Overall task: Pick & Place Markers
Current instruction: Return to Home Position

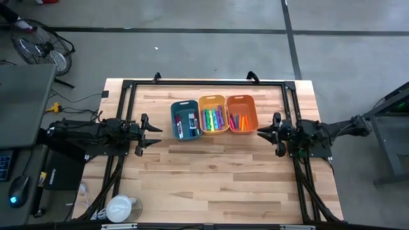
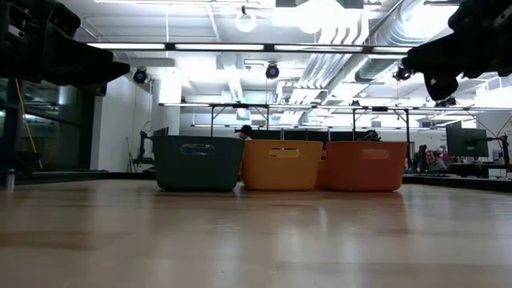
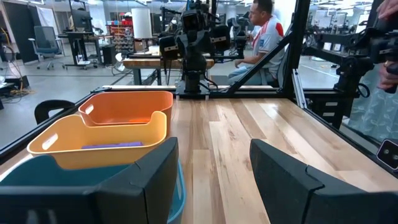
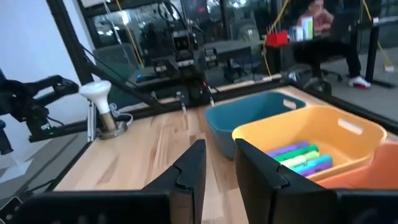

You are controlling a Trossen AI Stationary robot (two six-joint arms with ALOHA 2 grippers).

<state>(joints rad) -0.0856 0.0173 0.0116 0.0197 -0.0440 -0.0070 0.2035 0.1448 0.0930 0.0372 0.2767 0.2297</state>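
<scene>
1. The markers (image 1: 214, 119) sat in three bins (image 1: 213, 98) on the counter (image 1: 211, 179), ahead and to the left of the left claw, ahead and to the right of the right claw, and between the two.
2. The left claw (image 1: 158, 135) stood half open, empty, nearer the teal bin (image 1: 172, 118); the right claw (image 1: 259, 132) stood barely parted, empty, nearer the orange bin (image 1: 255, 115).
3. The markers' long axes ran crosswise to both claws' reach; which way their tips pointed was too small to tell.

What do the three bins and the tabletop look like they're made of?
Teal bin, yellow-orange bin, orange bin: probably moulded plastic, smooth satin walls, rounded rims, cut-out handles. Tabletop: wood, joined light planks with visible grain, sealed-looking, since it faintly mirrors the bins.
</scene>
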